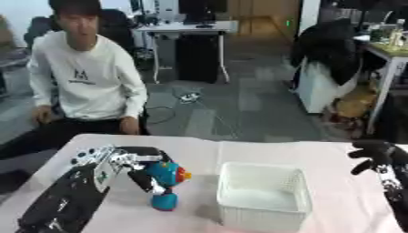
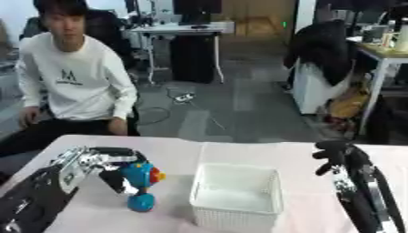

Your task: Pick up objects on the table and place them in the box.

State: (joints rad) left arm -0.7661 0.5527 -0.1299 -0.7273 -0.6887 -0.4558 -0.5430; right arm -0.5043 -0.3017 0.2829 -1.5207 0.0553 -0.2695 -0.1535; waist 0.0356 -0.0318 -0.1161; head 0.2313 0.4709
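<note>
Blue plastic, with a red and yellow tip sticking out of its right end: that is all I can make out of the toy (image 1: 165, 178), which stands upright on a round blue foot in the lower left of the frame. What kind of figure it is I cannot tell. My left hand (image 1: 119, 160) has it: the fingers (image 1: 146, 152) curl over its top and left side, and a dark thumb runs down in front of it, hiding part of the body. Whether the foot touches the pink surface (image 1: 334, 154) or sits just above it is hard to judge. My left forearm runs off the lower left corner, cut by the frame edge.

Just to the right of the toy, apart from it, sits the white box (image 1: 264, 195), a lattice-walled basket in the lower middle. Its inside looks plain white; I can make out nothing lying in it, though its near wall hides the bottom along the front edge.

My right hand (image 2: 333, 154) shows at the right side of the frame, raised above the surface to the right of the box, holding nothing, its fingers loosely bent and spread rather than closed. In the left eye view its arm is partly cut off by the right edge.
</note>
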